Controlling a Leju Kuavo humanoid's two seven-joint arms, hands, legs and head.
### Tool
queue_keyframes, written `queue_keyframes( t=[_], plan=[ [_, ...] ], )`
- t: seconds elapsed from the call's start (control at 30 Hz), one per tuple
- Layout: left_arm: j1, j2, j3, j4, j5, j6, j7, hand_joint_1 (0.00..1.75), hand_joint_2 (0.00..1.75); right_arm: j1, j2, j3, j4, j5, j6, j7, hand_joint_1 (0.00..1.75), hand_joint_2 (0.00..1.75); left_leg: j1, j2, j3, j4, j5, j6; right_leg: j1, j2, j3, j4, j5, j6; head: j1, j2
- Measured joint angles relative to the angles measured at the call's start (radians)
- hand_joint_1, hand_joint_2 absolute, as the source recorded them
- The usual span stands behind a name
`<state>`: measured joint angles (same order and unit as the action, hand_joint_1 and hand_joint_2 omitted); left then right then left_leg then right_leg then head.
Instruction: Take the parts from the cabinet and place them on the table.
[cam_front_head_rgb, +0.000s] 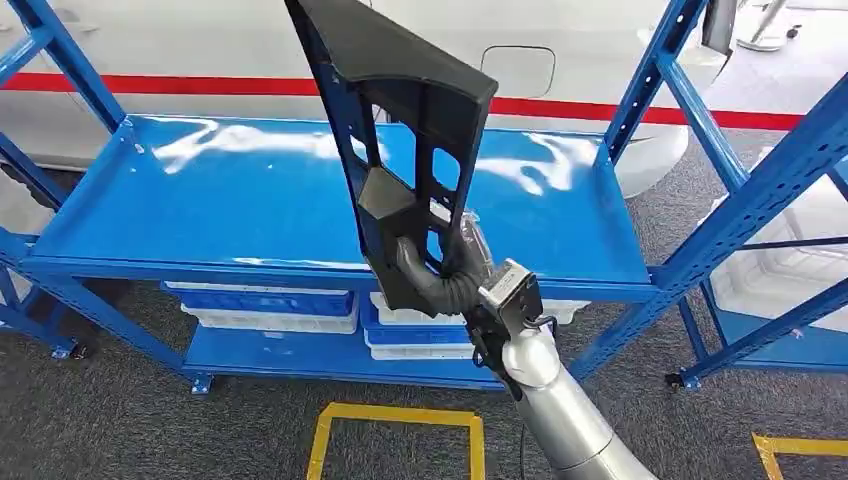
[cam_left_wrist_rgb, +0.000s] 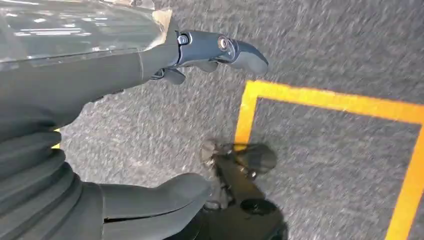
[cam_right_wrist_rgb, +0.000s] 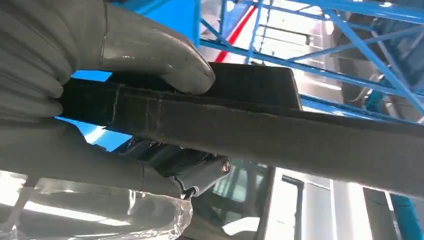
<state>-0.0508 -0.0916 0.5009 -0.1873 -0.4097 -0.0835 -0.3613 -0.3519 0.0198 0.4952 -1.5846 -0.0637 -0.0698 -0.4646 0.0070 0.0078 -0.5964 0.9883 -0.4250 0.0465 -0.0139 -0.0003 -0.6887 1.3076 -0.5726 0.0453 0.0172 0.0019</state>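
- While the right hand (cam_front_head_rgb: 450, 268) is coming in from below the blue rack (cam_front_head_rgb: 330, 265), it is gripping a large black part (cam_front_head_rgb: 395, 120) by its lower end, fingers clamped on it.
- Black part is standing nearly upright, tilting a little, above the front edge of the rack's top shelf (cam_front_head_rgb: 250, 200); its upper end is running out past the top of the head view.
- Part is showing cut-out openings and a flat top flange; whether it is touching the shelf cannot be told.
- From the right wrist, the thick grey thumb (cam_right_wrist_rgb: 150, 50) is pressing on one face of the part (cam_right_wrist_rgb: 280, 130), darker fingers (cam_right_wrist_rgb: 190, 170) wrapping the opposite side.
- White and blue bins (cam_front_head_rgb: 270, 305) are sitting on the rack's lower shelf, beneath the top shelf.
- White body with a red stripe (cam_front_head_rgb: 180, 86) is lying behind the rack.
- Yellow floor tape (cam_front_head_rgb: 395, 420) is marking a box on the grey carpet in front of the rack.
- Left hand (cam_left_wrist_rgb: 150, 125) is hanging over the carpet beside a yellow tape corner (cam_left_wrist_rgb: 250, 110), fingers (cam_left_wrist_rgb: 220, 50) apart and holding nothing.
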Motion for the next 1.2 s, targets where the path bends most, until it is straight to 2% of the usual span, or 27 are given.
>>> queue_keyframes(
  t=[0.03,0.07,0.1,0.13,0.23,0.27,0.3,0.33,0.4,0.43,0.47,0.5,0.57,0.6,0.63,0.67,0.77,0.8,0.83,0.9,0.93,0.97,1.0,1.07,1.1,1.17,1.2],
  plan=[
    [0.0,-0.001,0.0,0.0,-0.001,0.0,-0.002,0.0,1.75,0.001,-0.001,0.0,0.0,0.002,0.001,-0.003,1.75,1.75,0.0,0.0,-0.011,0.001,0.008,-0.003,0.0,0.0,0.042,-0.051,0.028,0.013,0.0,0.0],
    [0.0,-0.003,0.0,0.0,-0.002,0.001,-0.006,0.0,1.75,0.002,-0.001,-0.001,0.0,0.004,0.003,-0.007,1.75,1.75,0.0,0.0,-0.022,0.002,0.018,-0.007,-0.003,-0.001,0.11,-0.15,0.058,0.022,0.0,0.0],
    [0.0,-0.003,0.0,0.0,-0.002,0.001,-0.008,0.0,1.75,0.002,-0.001,-0.001,0.0,0.005,0.005,-0.01,1.75,1.75,0.0,0.0,-0.027,0.006,0.024,-0.013,-0.004,-0.001,0.175,-0.243,0.063,0.022,0.0,0.0],
    [0.0,-0.002,0.0,0.0,-0.005,0.002,-0.01,0.0,1.75,0.002,0.0,0.0,0.0,0.006,0.006,-0.013,1.75,1.75,-0.006,-0.001,-0.036,0.011,0.029,-0.019,-0.002,0.0,0.228,-0.324,0.039,0.011,0.0,0.0],
    [0.0,-0.002,0.0,0.0,-0.007,0.003,-0.011,0.0,1.75,0.007,-0.002,-0.002,0.0,0.006,0.007,-0.018,1.75,1.75,-0.005,-0.001,-0.038,0.009,0.05,-0.035,0.007,0.002,0.207,-0.325,0.043,-0.008,-0.002,0.0],
    [0.003,-0.002,0.0,0.0,-0.007,0.003,-0.011,0.0,1.75,0.008,-0.002,-0.001,0.0,0.006,0.007,-0.018,1.75,1.75,-0.004,-0.002,-0.042,0.009,0.057,-0.041,0.001,0.001,0.201,-0.327,0.051,-0.021,-0.002,0.0],
    [0.003,0.0,0.0,0.0,-0.007,0.005,-0.011,0.0,1.75,0.007,-0.002,-0.001,0.0,0.006,0.007,-0.018,1.75,1.75,0.003,-0.006,-0.053,0.02,0.037,-0.045,-0.01,-0.004,0.195,-0.328,0.063,-0.035,-0.002,0.0],
    [0.003,0.0,0.0,0.0,-0.008,0.006,-0.012,0.0,1.75,0.007,0.0,-0.001,0.0,0.006,0.007,-0.018,1.75,1.75,0.003,-0.006,-0.068,0.056,-0.024,-0.05,-0.008,-0.004,0.185,-0.328,0.075,-0.052,-0.003,0.0],
    [0.004,-0.001,0.0,0.0,-0.008,0.01,-0.012,0.0,1.75,0.007,0.002,-0.001,0.0,0.006,0.008,-0.018,1.75,1.75,0.006,-0.007,-0.108,0.197,-0.139,-0.061,-0.006,-0.004,0.161,-0.327,0.098,-0.057,-0.005,0.0],
    [0.003,-0.002,0.0,0.0,-0.008,0.011,-0.012,0.0,1.75,0.007,0.002,-0.001,0.0,0.006,0.008,-0.018,1.75,1.75,0.006,-0.007,-0.127,0.276,-0.172,-0.065,-0.004,-0.004,0.146,-0.325,0.109,-0.057,-0.006,0.0],
    [0.003,-0.002,0.0,0.0,-0.008,0.012,-0.012,0.0,1.75,0.007,0.002,-0.001,0.0,0.007,0.008,-0.018,1.75,1.75,0.007,-0.007,-0.131,0.323,-0.176,-0.067,-0.003,-0.004,0.131,-0.323,0.118,-0.056,-0.005,0.0],
    [0.003,-0.001,0.0,0.0,-0.008,0.013,-0.012,0.0,1.75,0.008,0.002,-0.001,0.0,0.007,0.008,-0.018,1.75,1.75,0.007,-0.006,-0.117,0.325,-0.158,-0.067,-0.002,-0.005,0.118,-0.32,0.126,-0.054,-0.006,0.0],
    [0.002,0.0,0.0,0.0,-0.007,0.015,-0.012,0.0,1.75,0.008,0.003,-0.001,0.0,0.007,0.008,-0.018,1.75,1.75,0.009,-0.006,-0.022,0.212,-0.086,-0.064,-0.003,-0.005,0.091,-0.311,0.142,-0.047,-0.006,0.0],
    [0.001,0.0,0.0,0.0,-0.007,0.016,-0.012,0.0,1.75,0.007,0.003,-0.001,0.0,0.007,0.008,-0.018,1.75,1.75,0.01,-0.007,0.047,0.118,-0.071,-0.059,-0.002,-0.004,0.082,-0.307,0.149,-0.043,-0.006,0.0],
    [-0.001,0.0,0.0,0.0,-0.007,0.016,-0.012,0.0,1.75,0.007,0.004,-0.001,0.0,0.007,0.009,-0.018,1.75,1.75,0.009,-0.011,0.096,0.04,-0.098,-0.055,0.0,-0.004,0.076,-0.302,0.153,-0.036,-0.006,0.0],
    [-0.002,0.0,0.0,-0.001,-0.007,0.016,-0.013,0.0,1.75,0.005,0.006,-0.003,0.0,0.006,0.009,-0.018,1.75,1.75,0.004,-0.014,0.115,0.002,-0.106,-0.049,0.004,-0.005,0.07,-0.301,0.162,-0.03,-0.003,0.0],
    [0.0,0.0,0.0,-0.001,-0.008,0.016,-0.016,0.0,1.75,0.004,0.014,-0.004,-0.001,0.018,0.009,-0.02,1.75,1.75,-0.007,-0.012,0.096,0.005,-0.086,-0.022,0.001,-0.006,0.066,-0.311,0.189,-0.006,-0.004,0.0],
    [0.0,-0.002,0.0,0.0,-0.009,0.016,-0.016,0.0,1.75,0.004,0.013,-0.007,-0.001,0.023,0.009,-0.022,1.75,1.75,0.004,-0.005,0.082,-0.006,-0.068,-0.009,0.006,-0.007,0.059,-0.304,0.184,-0.004,-0.004,0.0],
    [-0.003,-0.002,0.0,0.0,-0.009,0.016,-0.016,0.0,1.75,0.005,0.013,-0.01,-0.001,0.025,0.009,-0.024,1.75,1.75,0.0,-0.004,0.066,-0.007,-0.054,0.0,0.004,-0.003,0.037,-0.275,0.14,-0.013,-0.004,0.0],
    [-0.003,-0.001,0.0,-0.001,-0.009,0.017,-0.018,0.0,1.75,0.006,0.012,-0.013,-0.001,0.026,0.009,-0.025,1.75,1.75,-0.001,-0.003,0.032,-0.006,-0.027,0.006,0.003,-0.002,-0.006,-0.143,0.025,-0.03,0.002,0.0],
    [-0.003,-0.001,0.001,-0.001,-0.009,0.018,-0.018,0.0,1.75,0.006,0.012,-0.014,-0.001,0.026,0.009,-0.026,1.75,1.75,-0.002,-0.002,0.022,-0.006,-0.014,0.006,0.003,-0.002,-0.02,-0.072,-0.012,-0.029,0.0,0.0],
    [-0.003,-0.001,0.002,-0.001,-0.009,0.018,-0.018,0.0,1.75,0.006,0.011,-0.014,-0.001,0.026,0.009,-0.026,1.75,1.75,-0.002,0.0,0.002,-0.004,0.002,0.005,0.002,-0.002,-0.027,-0.006,-0.027,-0.02,0.001,0.0],
    [-0.002,-0.001,0.003,-0.001,-0.009,0.018,-0.018,0.0,1.75,0.007,0.011,-0.014,-0.001,0.026,0.009,-0.026,1.75,1.75,-0.002,0.001,-0.017,-0.004,0.014,0.003,0.001,-0.002,-0.016,0.017,-0.013,-0.008,0.0,0.0],
    [-0.002,-0.003,0.008,-0.001,-0.009,0.018,-0.018,0.0,1.75,0.008,0.01,-0.014,-0.001,0.03,0.01,-0.033,1.75,1.75,-0.002,0.002,-0.051,-0.001,0.041,-0.003,0.001,-0.002,0.073,-0.067,0.054,0.019,0.0,0.0],
    [-0.002,-0.004,0.008,-0.001,-0.009,0.02,-0.018,0.0,1.75,0.008,0.01,-0.014,-0.001,0.034,0.011,-0.037,1.75,1.75,-0.002,0.002,-0.066,0.001,0.053,-0.007,0.0,-0.003,0.142,-0.158,0.069,0.019,0.0,0.0],
    [-0.003,-0.004,0.01,-0.001,-0.009,0.022,-0.019,0.0,1.75,0.008,0.014,-0.013,-0.001,0.041,0.016,-0.045,1.75,1.75,-0.008,0.0,-0.081,0.007,0.074,-0.019,0.009,-0.001,0.275,-0.356,0.011,-0.003,0.0,0.0],
    [-0.002,-0.004,0.01,-0.001,-0.009,0.022,-0.019,0.0,1.75,0.012,0.015,-0.014,-0.002,0.042,0.018,-0.049,1.75,1.75,-0.007,0.0,-0.077,0.002,0.084,-0.024,0.011,0.001,0.251,-0.347,0.014,-0.013,-0.005,0.0]
  ],
)
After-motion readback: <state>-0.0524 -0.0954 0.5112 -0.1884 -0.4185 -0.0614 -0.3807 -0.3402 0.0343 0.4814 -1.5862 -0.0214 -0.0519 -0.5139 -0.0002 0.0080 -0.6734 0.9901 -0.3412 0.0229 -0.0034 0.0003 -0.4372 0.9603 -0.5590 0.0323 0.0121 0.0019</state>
